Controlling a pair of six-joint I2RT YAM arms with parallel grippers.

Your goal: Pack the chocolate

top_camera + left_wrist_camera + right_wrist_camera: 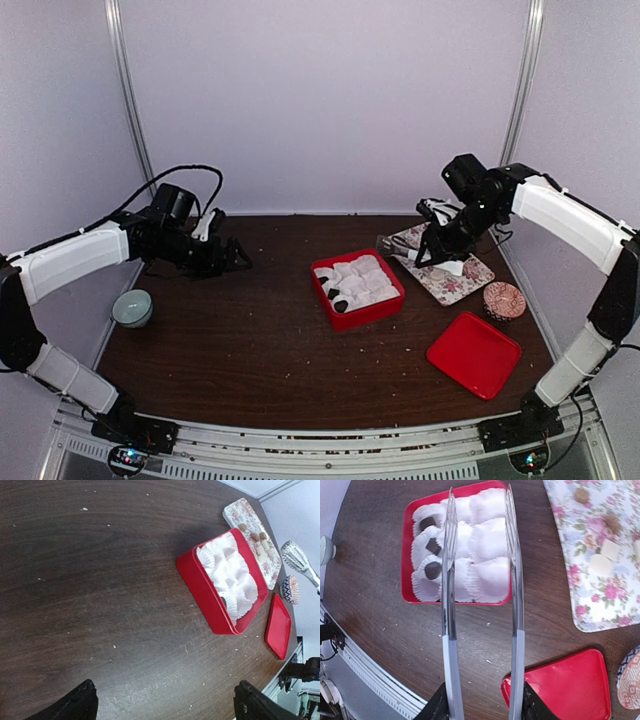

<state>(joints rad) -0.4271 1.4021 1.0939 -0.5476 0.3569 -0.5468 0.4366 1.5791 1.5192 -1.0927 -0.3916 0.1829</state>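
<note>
Three dark chocolates sit in white paper cups in the red box, along its left side; they also show in the top view. More chocolates, brown and pale tan, lie on the floral tray. My right gripper is shut on metal tongs. The tongs' arms are spread, hold nothing and hang above the box. My left gripper is open and empty above bare table, left of the box.
A red lid lies at the front right. A round patterned bowl stands beside the floral tray. A pale bowl stands near the table's left edge. Crumbs dot the dark wooden table.
</note>
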